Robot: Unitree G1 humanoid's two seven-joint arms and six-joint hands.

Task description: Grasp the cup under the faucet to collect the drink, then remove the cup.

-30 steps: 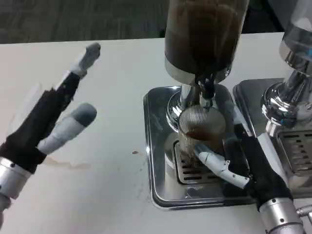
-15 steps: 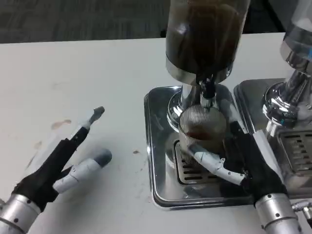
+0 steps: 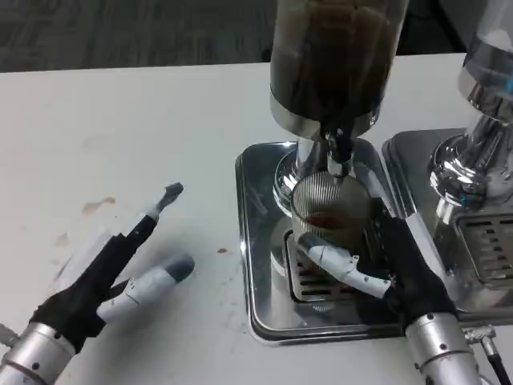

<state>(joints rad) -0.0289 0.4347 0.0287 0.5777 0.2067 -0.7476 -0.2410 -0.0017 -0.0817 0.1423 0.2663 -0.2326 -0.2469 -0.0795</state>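
Right now the cup (image 3: 329,212) is a clear, finely ribbed tumbler with a shallow layer of dark drink showing through its wall. It stands upright on the slotted grille of the steel tray (image 3: 260,241), directly below the faucet (image 3: 338,152) of the dispenser (image 3: 337,56), whose tank holds dark liquid. No brand, label or writing can be read on any of them.

The right hand (image 3: 377,265) is open around the cup from about 4 o'clock, one white finger across its lower front and the black palm beside it.

The left hand (image 3: 120,269) hovers open above the table (image 3: 120,120), at roughly 8 o'clock from the cup and well apart from it, fingers spread and holding nothing.

At 3 o'clock stands a second dispenser (image 3: 481,120) on its own tray.
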